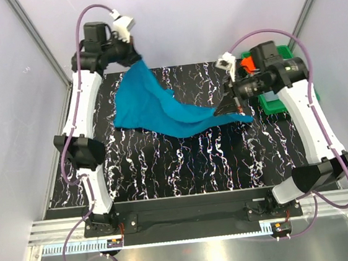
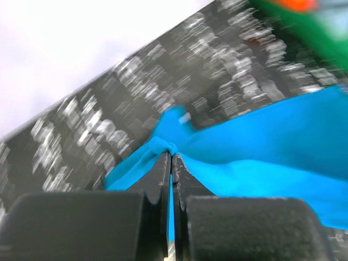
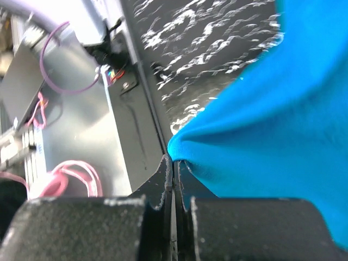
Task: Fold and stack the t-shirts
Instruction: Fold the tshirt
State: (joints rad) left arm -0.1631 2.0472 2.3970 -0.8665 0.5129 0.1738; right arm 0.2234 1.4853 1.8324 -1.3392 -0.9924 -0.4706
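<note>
teal-blue t-shirt [image 1: 159, 110] | left jaws clamped on one corner, right jaws clamped on another | cloth strung jaw-to-jaw, long axis between them, middle sagging toward bench [image 1: 196, 159]

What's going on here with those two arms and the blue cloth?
Two robot arms are handling a teal-blue t-shirt. The left gripper and the right gripper are each shut on a pinch of its cloth, holding it spread between them over the black table. It is not folded yet. An orange-red t-shirt lies in the green tray on the right.
</note>
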